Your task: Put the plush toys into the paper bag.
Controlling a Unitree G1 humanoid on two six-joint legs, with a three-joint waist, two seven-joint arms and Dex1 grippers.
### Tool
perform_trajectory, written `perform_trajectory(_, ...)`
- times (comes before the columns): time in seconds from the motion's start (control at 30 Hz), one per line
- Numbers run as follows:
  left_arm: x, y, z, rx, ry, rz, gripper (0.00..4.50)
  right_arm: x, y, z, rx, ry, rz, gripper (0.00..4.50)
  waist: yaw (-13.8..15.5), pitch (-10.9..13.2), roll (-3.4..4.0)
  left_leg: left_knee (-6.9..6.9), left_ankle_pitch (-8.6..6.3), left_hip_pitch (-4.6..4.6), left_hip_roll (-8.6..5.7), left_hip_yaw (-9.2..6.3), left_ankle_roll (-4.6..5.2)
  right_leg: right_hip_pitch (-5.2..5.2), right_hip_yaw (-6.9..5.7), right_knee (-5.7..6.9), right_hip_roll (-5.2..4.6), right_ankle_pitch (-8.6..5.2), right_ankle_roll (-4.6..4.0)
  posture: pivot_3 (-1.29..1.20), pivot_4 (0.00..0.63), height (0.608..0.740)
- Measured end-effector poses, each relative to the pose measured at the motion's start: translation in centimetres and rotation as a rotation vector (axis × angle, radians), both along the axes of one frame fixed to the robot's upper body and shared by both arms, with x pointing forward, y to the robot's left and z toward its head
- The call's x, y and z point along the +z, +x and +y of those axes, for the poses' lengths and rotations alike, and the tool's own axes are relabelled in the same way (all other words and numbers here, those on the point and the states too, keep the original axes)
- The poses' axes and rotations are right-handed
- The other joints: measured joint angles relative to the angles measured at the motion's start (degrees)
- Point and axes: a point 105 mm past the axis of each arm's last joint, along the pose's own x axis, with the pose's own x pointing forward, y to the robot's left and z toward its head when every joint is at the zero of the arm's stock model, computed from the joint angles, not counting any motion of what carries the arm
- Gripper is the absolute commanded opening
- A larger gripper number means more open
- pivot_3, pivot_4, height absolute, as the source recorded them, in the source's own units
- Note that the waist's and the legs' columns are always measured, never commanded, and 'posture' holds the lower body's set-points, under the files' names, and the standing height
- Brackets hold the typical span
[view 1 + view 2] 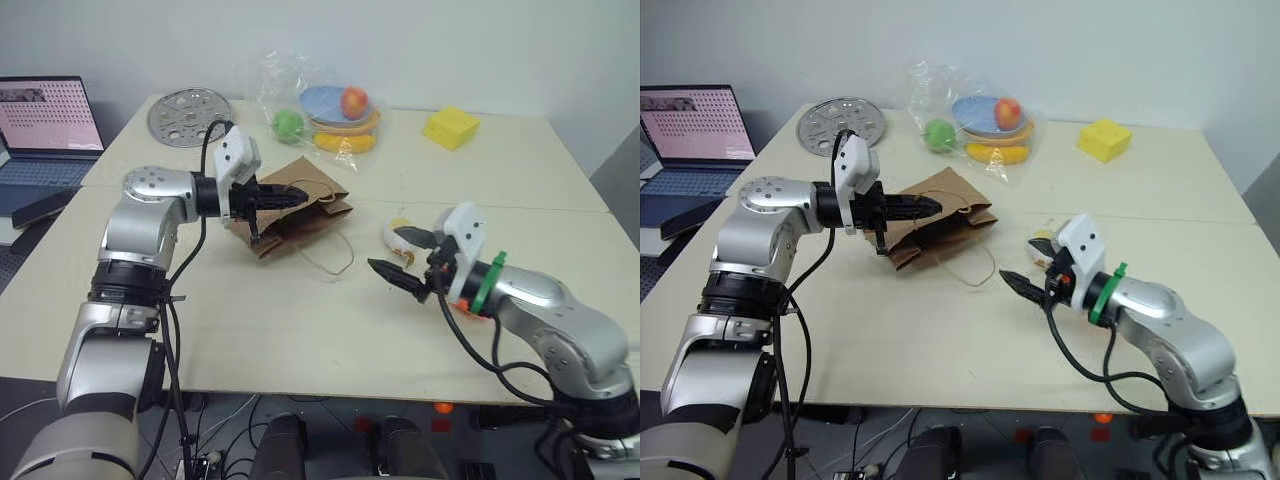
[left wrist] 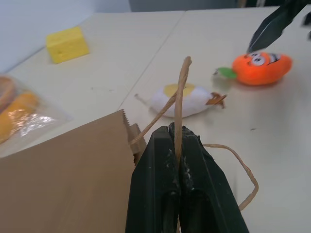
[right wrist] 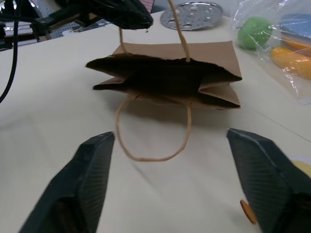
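The brown paper bag (image 1: 300, 215) lies on its side mid-table, its dark mouth (image 3: 165, 77) facing my right gripper. My left gripper (image 2: 177, 133) is shut on the bag's upper twisted handle (image 2: 181, 92) and holds it raised above the table. The lower handle (image 3: 150, 145) lies looped on the tabletop. My right gripper (image 3: 167, 138) is open and empty, a short way in front of the bag's mouth. The white-yellow plush toy (image 2: 184, 99) lies on the table beside its upper finger. The orange carrot plush (image 2: 262, 68) lies farther right, partly hidden under my right wrist.
A crinkly clear plastic bag (image 1: 325, 110) with plastic fruit and plates sits at the back. Left of it lies a perforated metal disc (image 1: 188, 115), and to the right a yellow block (image 1: 451, 127). An open laptop (image 1: 45, 130) stands off the table's left side.
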Motion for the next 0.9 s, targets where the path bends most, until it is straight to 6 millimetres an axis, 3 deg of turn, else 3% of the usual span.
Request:
perform_trajectory(0.1, 0.0, 0.0, 0.1, 0.003, -0.003, 0.019, 0.00, 0.1, 1.3, 1.2, -0.005, 0.022, -0.003, 1.72, 0.0, 0.0, 0.00, 0.00, 0.00, 0.00, 0.06, -0.02, 0.00, -0.02, 0.02, 0.01, 0.11, 0.01, -0.01, 0.00, 0.150, 0.740)
perform_trajectory(0.23, 0.5, -0.4, -0.5, -0.015, 0.001, -0.003, 0.00, 1.0, 2.6, 4.5, 0.045, 0.068, -0.016, 0.21, -0.3, 0.0, 0.00, -0.01, 0.00, -0.01, 0.13, -0.06, 0.00, -0.04, 0.01, 0.05, 0.19, 0.01, -0.01, 0.00, 0.150, 0.740)
perform_trajectory(0.27, 0.6, -0.5, -0.6, -0.020, 0.001, -0.008, 0.00, 1.0, 2.7, 4.9, 0.053, 0.069, -0.015, 0.01, -0.3, 0.0, 0.00, -0.02, 0.00, -0.01, 0.14, -0.06, 0.00, -0.04, 0.01, 0.05, 0.20, 0.01, -0.01, 0.00, 0.150, 0.740)
perform_trajectory(0.4, 0.9, -0.9, -0.7, -0.022, -0.021, -0.005, 0.00, -0.1, 3.7, 8.0, 0.106, 0.069, 0.016, 0.01, -0.5, 0.0, 0.00, -0.04, -0.01, -0.01, 0.14, -0.09, -0.01, -0.04, -0.01, 0.06, 0.20, 0.01, -0.01, 0.00, 0.150, 0.740)
perform_trajectory(0.6, 1.7, -1.8, -1.1, -0.040, -0.049, -0.007, 0.00, -4.7, 6.2, 11.9, 0.099, 0.030, 0.118, 0.01, -1.0, 0.0, 0.02, -0.01, -0.01, -0.01, 0.16, -0.08, -0.02, -0.08, 0.02, 0.14, 0.23, 0.02, 0.00, 0.00, 0.150, 0.740)
perform_trajectory(0.73, 2.1, -2.0, -0.9, -0.024, -0.073, -0.012, 0.00, -6.0, 6.8, 13.6, 0.092, -0.005, 0.106, 0.01, -1.1, 0.0, 0.02, -0.03, -0.01, 0.00, 0.19, -0.10, -0.03, -0.09, 0.00, 0.16, 0.23, 0.02, 0.00, 0.00, 0.150, 0.740)
perform_trajectory(0.87, 2.8, -1.5, -0.1, 0.041, -0.097, -0.064, 0.00, -9.8, 6.0, 14.3, 0.095, -0.074, 0.166, 0.01, -1.0, 0.0, 0.02, -0.03, -0.03, 0.00, 0.15, -0.10, -0.06, -0.23, 0.06, 0.47, 0.22, 0.02, 0.01, 0.00, 0.150, 0.740)
perform_trajectory(0.9, 3.2, -1.1, 0.3, 0.076, -0.115, -0.089, 0.00, -9.7, 6.0, 14.4, 0.089, -0.075, 0.150, 0.01, -1.1, 0.0, 0.02, -0.01, -0.03, 0.00, 0.13, -0.04, -0.07, -0.34, 0.17, 0.65, 0.20, 0.00, 0.03, 0.00, 0.150, 0.740)
